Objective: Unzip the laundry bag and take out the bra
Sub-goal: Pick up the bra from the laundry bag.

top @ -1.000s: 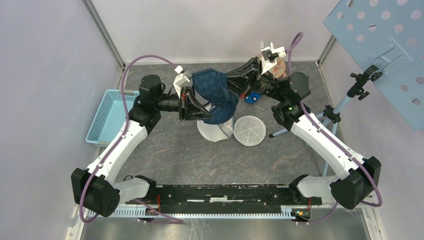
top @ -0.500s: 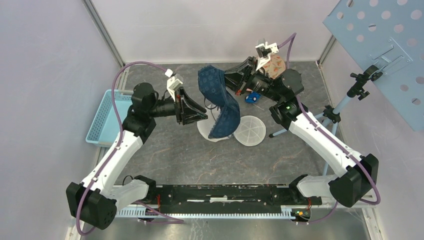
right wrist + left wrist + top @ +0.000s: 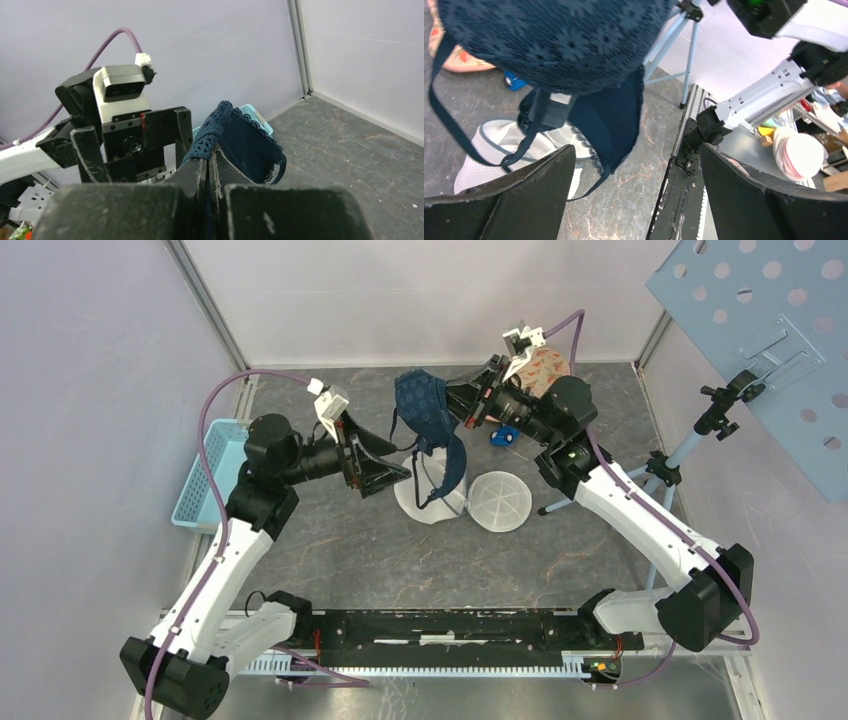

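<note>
From above, the navy lace bra (image 3: 425, 405) hangs over the white mesh laundry bag (image 3: 418, 502). The right claw (image 3: 456, 400) is clamped on one cup edge, high enough, I judge, to draw the straps out of the bag's open mouth. The left claw (image 3: 400, 462), left of the bag, gapes wide and empty.

The left wrist view looks between spread fingers (image 3: 514, 200). The bra (image 3: 559, 45) fills the top, its straps dangling toward the bag (image 3: 471, 172); I cannot tell whether they touch.

In the right wrist view, the right claw (image 3: 207, 170) pinches the bra's (image 3: 245, 145) lace trim flat.
</note>
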